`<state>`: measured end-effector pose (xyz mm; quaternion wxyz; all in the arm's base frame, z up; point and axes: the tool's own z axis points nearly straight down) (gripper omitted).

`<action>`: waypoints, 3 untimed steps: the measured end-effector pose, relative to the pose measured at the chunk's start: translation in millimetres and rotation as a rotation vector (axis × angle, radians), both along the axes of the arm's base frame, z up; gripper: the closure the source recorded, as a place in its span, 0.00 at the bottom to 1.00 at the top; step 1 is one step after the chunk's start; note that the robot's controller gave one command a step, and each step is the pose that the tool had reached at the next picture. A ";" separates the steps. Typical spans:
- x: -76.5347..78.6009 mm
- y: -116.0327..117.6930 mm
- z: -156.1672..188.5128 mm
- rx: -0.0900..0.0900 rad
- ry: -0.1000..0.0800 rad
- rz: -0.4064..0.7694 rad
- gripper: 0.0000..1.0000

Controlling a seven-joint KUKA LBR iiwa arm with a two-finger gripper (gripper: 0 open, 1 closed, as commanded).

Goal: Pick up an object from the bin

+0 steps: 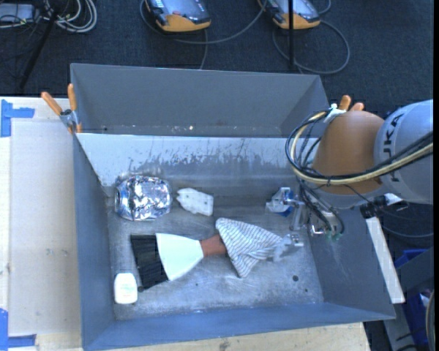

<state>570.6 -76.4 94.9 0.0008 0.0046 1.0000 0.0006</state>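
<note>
My gripper (298, 235) hangs low at the right side of the bin, right at the right-hand end of a crumpled grey-and-white checked cloth (247, 243). The cloth lies across the reddish handle of a brush (170, 257) with a white body and black bristles. Just behind the gripper, a small blue-and-white thing (280, 201) lies near the back wall.
A crumpled ball of silver foil (142, 197) and a small white lump (194, 202) lie at the back left. A little white bottle (125, 287) sits at the front left beside the brush bristles. The arm's orange cover and cables loom over the bin's right rim.
</note>
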 end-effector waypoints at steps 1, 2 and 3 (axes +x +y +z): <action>-28.4 21.4 -16.6 -0.008 0.022 -0.050 1.00; -28.4 22.0 -16.5 -0.007 0.023 -0.050 1.00; -32.5 26.6 113.4 -0.001 0.001 -0.039 1.00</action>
